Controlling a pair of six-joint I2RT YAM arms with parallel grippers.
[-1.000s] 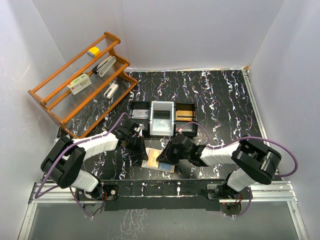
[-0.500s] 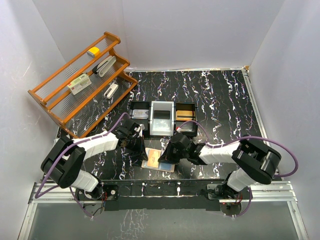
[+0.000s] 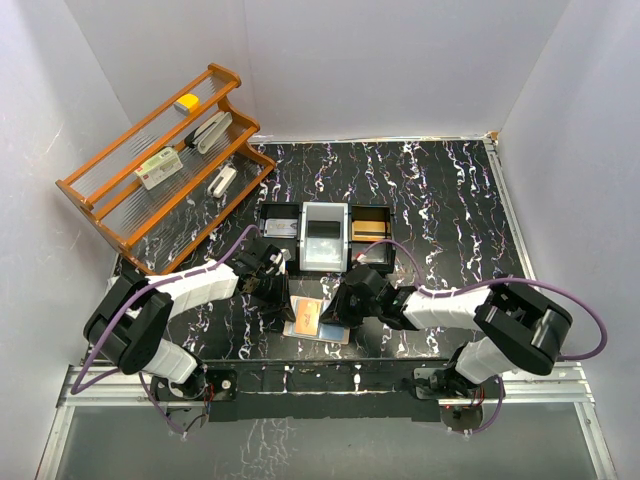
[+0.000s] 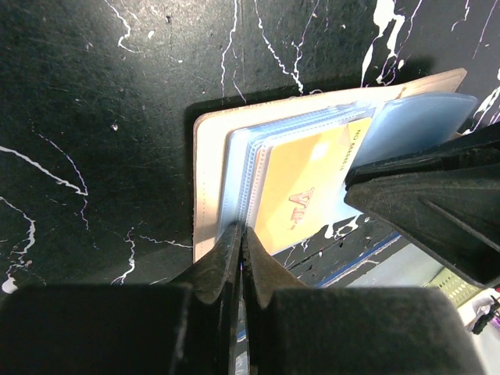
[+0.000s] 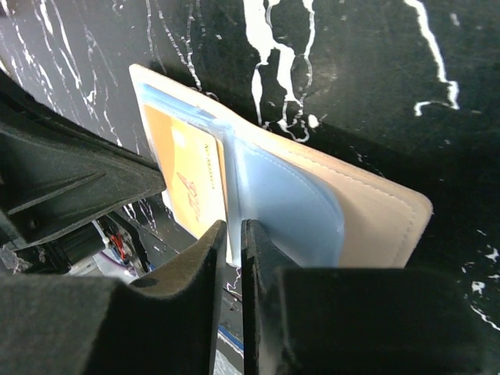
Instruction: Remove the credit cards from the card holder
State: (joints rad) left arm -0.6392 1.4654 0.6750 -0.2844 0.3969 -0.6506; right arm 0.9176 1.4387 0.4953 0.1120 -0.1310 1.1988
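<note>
The card holder (image 4: 207,180) lies open and flat on the table (image 3: 450,200), near its front edge, between the two arms. It is a pale tan leather cover with a stitched border and rounded corners; inside is a stack of clear, bluish plastic sleeves (image 5: 289,203), soft and slightly glossy. One orange card (image 4: 305,187), stiff and flat with printed lettering, sits in the top sleeve, so the job is not finished. Whether more cards hide in the lower sleeves cannot be told.

The left gripper (image 4: 244,234) has its jaws pressed together at the near edge of the holder, where leather and sleeves meet; whether a sleeve edge is nipped between them is not visible. The right gripper (image 5: 232,230) stands at the opposite side, its jaws a thin slit apart at the free edge of the top sleeve; whether they grip it cannot be told.

Behind the holder, the black-and-grey tray (image 3: 350,235) holds an orange-brown card (image 3: 368,230) in its right compartment and a grey card (image 3: 280,228) in its left, which suggests part of the work is done. The table is black with white veining.
</note>
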